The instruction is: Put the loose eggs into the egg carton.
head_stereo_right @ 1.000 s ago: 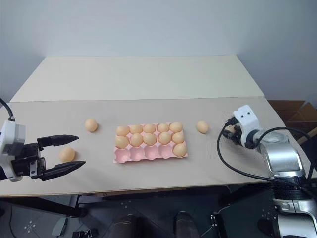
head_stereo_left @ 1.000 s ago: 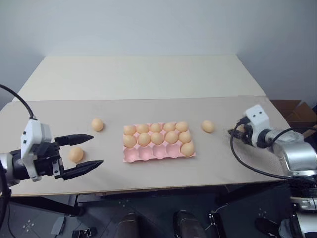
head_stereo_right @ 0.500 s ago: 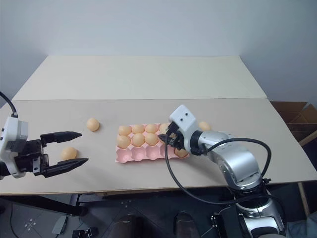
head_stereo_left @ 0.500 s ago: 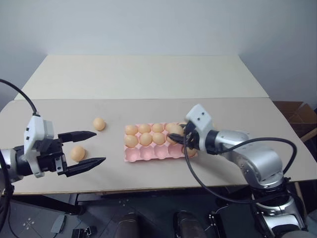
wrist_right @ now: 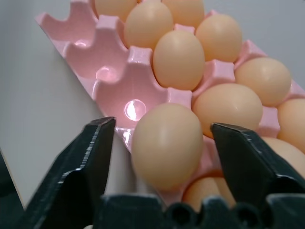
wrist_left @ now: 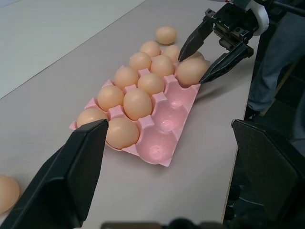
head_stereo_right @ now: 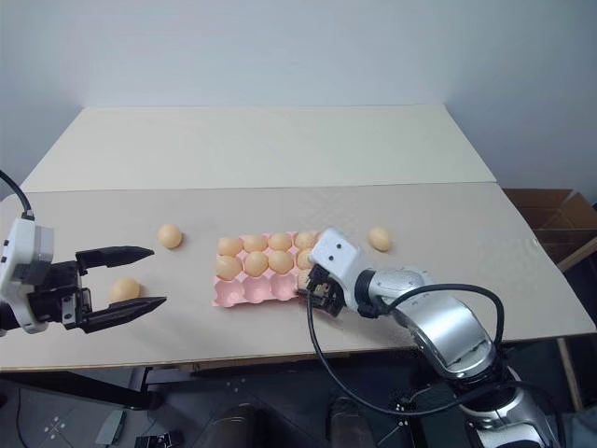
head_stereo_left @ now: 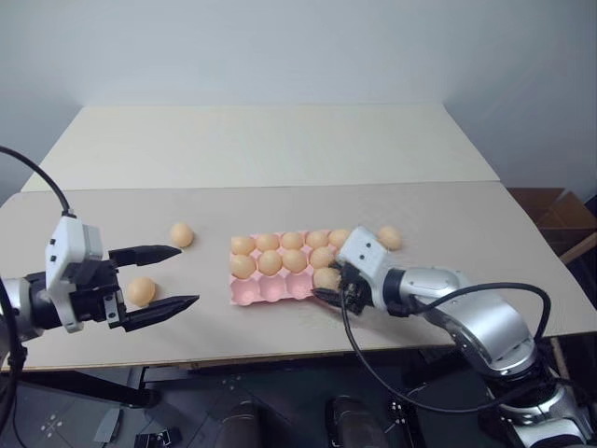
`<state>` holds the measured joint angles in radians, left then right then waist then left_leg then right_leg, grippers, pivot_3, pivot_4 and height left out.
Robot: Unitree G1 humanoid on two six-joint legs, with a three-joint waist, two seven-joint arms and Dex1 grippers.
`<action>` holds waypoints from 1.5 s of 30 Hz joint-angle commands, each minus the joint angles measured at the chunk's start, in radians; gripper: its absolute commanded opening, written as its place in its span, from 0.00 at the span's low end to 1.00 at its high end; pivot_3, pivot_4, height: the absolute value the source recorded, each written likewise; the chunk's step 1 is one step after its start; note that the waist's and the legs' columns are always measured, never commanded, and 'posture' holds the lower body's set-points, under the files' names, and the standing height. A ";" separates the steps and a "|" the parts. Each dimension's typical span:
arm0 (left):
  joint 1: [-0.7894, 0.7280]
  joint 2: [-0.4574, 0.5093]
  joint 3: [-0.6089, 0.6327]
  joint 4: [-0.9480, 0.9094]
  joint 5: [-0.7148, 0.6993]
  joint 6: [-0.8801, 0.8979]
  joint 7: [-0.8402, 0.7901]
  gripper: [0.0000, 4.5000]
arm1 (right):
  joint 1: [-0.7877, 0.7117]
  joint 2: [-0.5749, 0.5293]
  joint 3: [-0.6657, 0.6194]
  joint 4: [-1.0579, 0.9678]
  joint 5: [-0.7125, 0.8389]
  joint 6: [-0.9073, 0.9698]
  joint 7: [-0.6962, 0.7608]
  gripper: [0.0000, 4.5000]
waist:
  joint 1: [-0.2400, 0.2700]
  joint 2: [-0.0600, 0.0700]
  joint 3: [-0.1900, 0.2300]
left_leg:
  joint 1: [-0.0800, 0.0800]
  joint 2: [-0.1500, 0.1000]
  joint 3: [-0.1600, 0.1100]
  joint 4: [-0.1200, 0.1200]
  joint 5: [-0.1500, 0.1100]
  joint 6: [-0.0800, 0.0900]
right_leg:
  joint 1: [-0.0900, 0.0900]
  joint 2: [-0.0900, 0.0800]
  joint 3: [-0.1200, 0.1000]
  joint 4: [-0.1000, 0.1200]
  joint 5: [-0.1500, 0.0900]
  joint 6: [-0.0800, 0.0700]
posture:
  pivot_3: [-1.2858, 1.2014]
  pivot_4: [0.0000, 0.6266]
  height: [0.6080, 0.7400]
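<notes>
The pink egg carton (head_stereo_left: 270,291) lies mid-table, its back rows full and three front cups (wrist_left: 164,125) bare. My right gripper (head_stereo_left: 329,291) is at its front right part, open, one finger on each side of an egg (wrist_right: 167,143) resting in a front cup, with gaps on both sides. At the left, my left gripper (head_stereo_left: 187,275) hovers open with a loose egg (head_stereo_left: 141,291) on the table between its fingers. A second loose egg (head_stereo_left: 181,234) lies left of the carton and a third (head_stereo_left: 389,238) right of it.
The table's front edge (head_stereo_left: 280,347) runs just below both grippers. A wide stretch of table (head_stereo_left: 280,140) lies behind the carton. A brown box (head_stereo_left: 552,207) stands off the table's right side.
My right gripper swung from the table's right edge to the carton, carrying an egg, and has opened, leaving the egg in a front cup. The left gripper stayed where it was.
</notes>
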<state>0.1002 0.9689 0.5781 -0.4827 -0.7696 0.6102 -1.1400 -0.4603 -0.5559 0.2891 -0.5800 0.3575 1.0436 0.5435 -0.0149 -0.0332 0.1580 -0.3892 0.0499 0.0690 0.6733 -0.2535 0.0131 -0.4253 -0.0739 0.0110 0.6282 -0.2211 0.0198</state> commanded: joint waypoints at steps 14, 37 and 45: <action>0.086 0.002 0.199 0.153 0.065 -0.144 -0.099 1.00 | 0.202 -0.295 -0.526 0.135 0.126 -0.442 0.438 1.00 | 0.009 -0.001 0.000 | 0.000 -0.001 0.000 -0.002 0.000 0.000 | 0.001 -0.001 -0.001 -0.004 -0.001 0.000 | 0.52 0.24 1.00; 0.190 -0.027 0.260 0.099 0.033 -0.125 -0.095 1.00 | 0.148 -0.237 -0.424 0.452 -0.084 -0.503 0.224 1.00 | -0.002 -0.001 0.000 | 0.004 0.000 0.004 -0.002 0.000 0.000 | 0.001 -0.001 0.003 -0.002 -0.006 0.000 | 0.52 0.24 1.00; 0.114 -0.008 0.204 0.073 0.019 -0.110 -0.067 1.00 | -0.120 -0.086 -0.259 0.794 -0.233 -0.512 0.095 1.00 | -0.001 -0.001 0.000 | 0.001 -0.001 0.004 -0.005 0.000 0.000 | -0.002 -0.001 0.003 -0.003 0.001 0.000 | 0.52 0.24 1.00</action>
<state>0.2275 0.9466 0.7782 -0.3859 -0.7386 0.5019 -1.2178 -0.5510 -0.6520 0.0270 0.1706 0.1503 0.5574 0.6643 -0.0160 -0.0342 0.1580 -0.3888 0.0493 0.0731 0.6677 -0.2535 0.0130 -0.4273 -0.0745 0.0138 0.6254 -0.2204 0.0195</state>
